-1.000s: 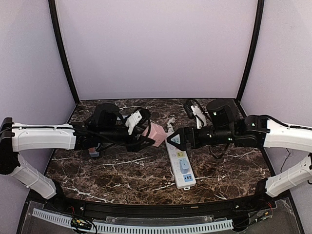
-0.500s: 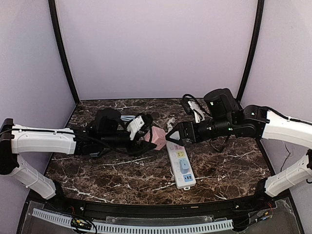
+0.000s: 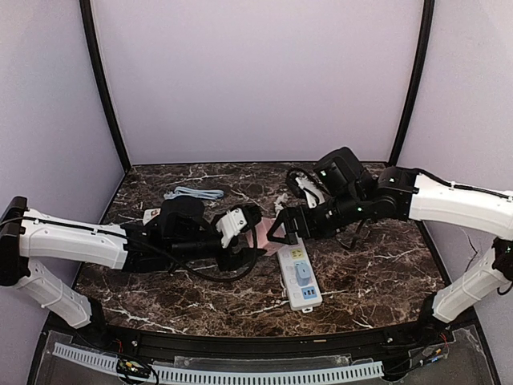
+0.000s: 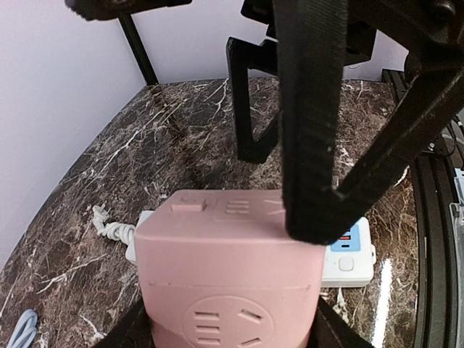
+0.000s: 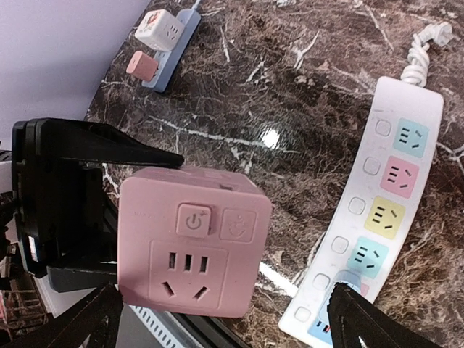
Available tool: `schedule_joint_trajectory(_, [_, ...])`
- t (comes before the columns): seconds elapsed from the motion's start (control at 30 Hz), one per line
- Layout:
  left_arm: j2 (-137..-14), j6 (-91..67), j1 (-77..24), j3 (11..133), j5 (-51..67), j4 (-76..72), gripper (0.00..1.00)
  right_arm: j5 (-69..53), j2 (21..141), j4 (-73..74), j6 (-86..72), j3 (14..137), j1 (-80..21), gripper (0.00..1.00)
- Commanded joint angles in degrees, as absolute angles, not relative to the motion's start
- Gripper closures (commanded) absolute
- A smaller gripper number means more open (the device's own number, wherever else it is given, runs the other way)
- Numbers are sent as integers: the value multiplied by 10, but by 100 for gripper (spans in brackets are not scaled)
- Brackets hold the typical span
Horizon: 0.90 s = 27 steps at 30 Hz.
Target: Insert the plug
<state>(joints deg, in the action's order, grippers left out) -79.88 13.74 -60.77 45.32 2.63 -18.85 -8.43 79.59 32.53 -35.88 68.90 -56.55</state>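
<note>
From above, the left gripper (image 3: 250, 234) reaches in from the left over the marble table (image 3: 200, 289) and is clamped on the pink cube plug (image 3: 263, 234), which it holds in the air just left of the far end of the white power strip (image 3: 300, 277). The right gripper (image 3: 280, 230) hangs over that same end of the strip, jaws spread wide with nothing between them, very close to the cube. In the left wrist view the pink cube plug (image 4: 230, 268) fills the lower middle, pinched between the dark fingers (image 4: 330, 330) at the bottom edge. The right arm's black fingers (image 4: 308, 130) stand open just in front of it, and part of the power strip (image 4: 348, 250) lies on the table behind, its coiled white cord (image 4: 107, 225) off to the left. In the right wrist view the cube (image 5: 192, 243) faces the camera with its button and socket holes, gripped from the left side by the other arm's black jaws. The right fingertips (image 5: 80, 322) sit wide apart at the bottom corners. The power strip (image 5: 384, 196) lies to the right with coloured sockets, one of them occupied by a blue plug, and a blue strip (image 5: 174, 51) carrying a white cube (image 5: 161, 27) lies far off
</note>
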Motion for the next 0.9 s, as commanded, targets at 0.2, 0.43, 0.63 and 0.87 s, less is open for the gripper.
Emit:
schedule_joint_trajectory(0.2, [-818,180,-649,447,-38,-258,99,-131,826,341,-372,714,-560,1])
schedule_joint_trajectory(0.43, [-835,193,-664,455,-62,-262,99,-150,838,340,-372,711,-560,4])
schedule_joint_trajectory(0.63, [-846,197,-670,464,-77,-259,99,-164,841,328,-380,703,-559,7])
schedule_joint_trajectory(0.87, [-855,203,-679,470,-89,-261,99,-169,846,317,-382,694,-559,10])
